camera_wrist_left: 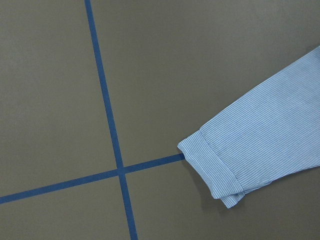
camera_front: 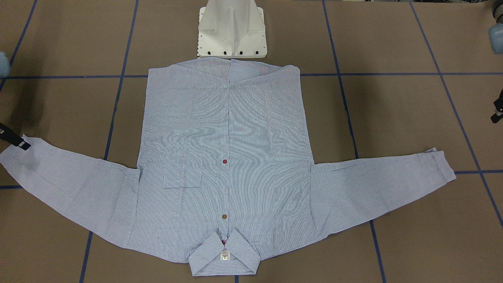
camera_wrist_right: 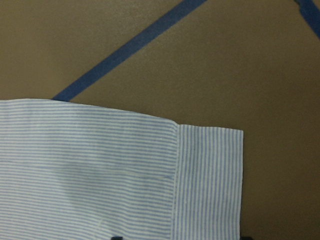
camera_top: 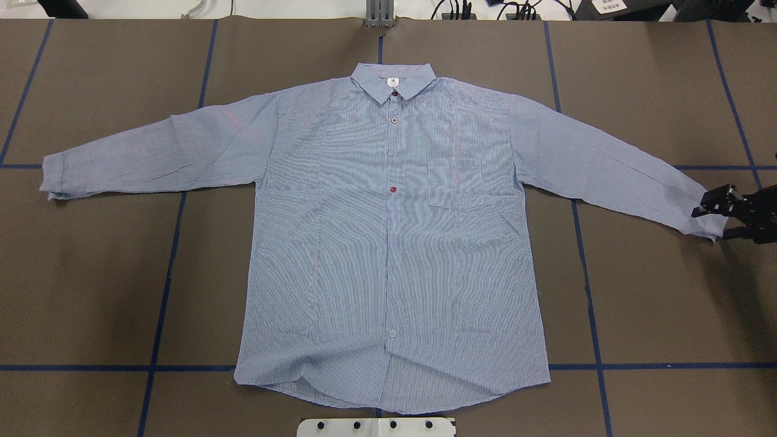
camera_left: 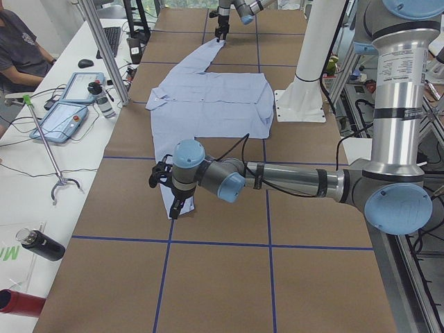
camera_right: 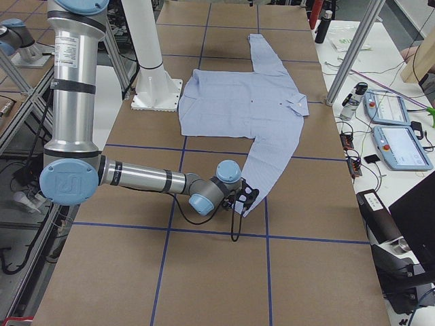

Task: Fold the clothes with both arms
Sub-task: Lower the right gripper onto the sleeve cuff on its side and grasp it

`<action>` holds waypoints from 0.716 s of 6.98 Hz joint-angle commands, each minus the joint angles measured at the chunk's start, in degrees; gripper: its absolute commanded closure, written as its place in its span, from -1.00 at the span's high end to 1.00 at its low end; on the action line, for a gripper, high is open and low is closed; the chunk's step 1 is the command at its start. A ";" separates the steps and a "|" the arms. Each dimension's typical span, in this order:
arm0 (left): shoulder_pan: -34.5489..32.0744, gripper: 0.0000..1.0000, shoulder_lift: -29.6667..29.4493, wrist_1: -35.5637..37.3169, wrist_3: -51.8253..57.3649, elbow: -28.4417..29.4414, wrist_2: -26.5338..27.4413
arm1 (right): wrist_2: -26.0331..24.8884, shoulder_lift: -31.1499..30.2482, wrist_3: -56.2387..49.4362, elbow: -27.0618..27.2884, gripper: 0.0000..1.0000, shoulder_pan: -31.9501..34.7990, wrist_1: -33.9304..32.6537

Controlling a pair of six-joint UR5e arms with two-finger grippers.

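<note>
The light blue striped shirt (camera_top: 388, 243) lies flat and face up, buttoned, collar far from the robot base and both sleeves spread out. My right gripper (camera_top: 713, 220) is open at table level, its fingers on either side of the right-hand sleeve's cuff (camera_wrist_right: 207, 185). It also shows in the front view (camera_front: 15, 139) and the right side view (camera_right: 246, 198). My left gripper (camera_left: 168, 194) hovers near the other sleeve's cuff (camera_wrist_left: 215, 165). It is outside the overhead view, and I cannot tell whether it is open.
The white pedestal base (camera_front: 232, 31) stands at the shirt's hem. Blue tape lines (camera_wrist_left: 107, 120) grid the brown table. A desk with tablets (camera_left: 66, 114), a bottle (camera_left: 41, 246) and a seated person (camera_left: 21, 48) lie beyond the far edge.
</note>
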 commanded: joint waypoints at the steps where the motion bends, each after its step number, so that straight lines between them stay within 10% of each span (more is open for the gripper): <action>1: 0.67 0.99 0.00 -1.11 -2.24 -0.07 -0.03 | 0.25 -0.98 -0.03 0.30 0.65 0.01 0.08; 3: 0.94 1.00 0.00 -1.30 -3.40 -0.16 -0.03 | 0.33 -1.69 -0.03 0.91 0.64 0.01 0.08; 5: 0.94 0.99 0.00 -1.30 -3.40 -0.16 -0.11 | 0.34 -1.95 -0.03 0.83 0.05 0.01 0.08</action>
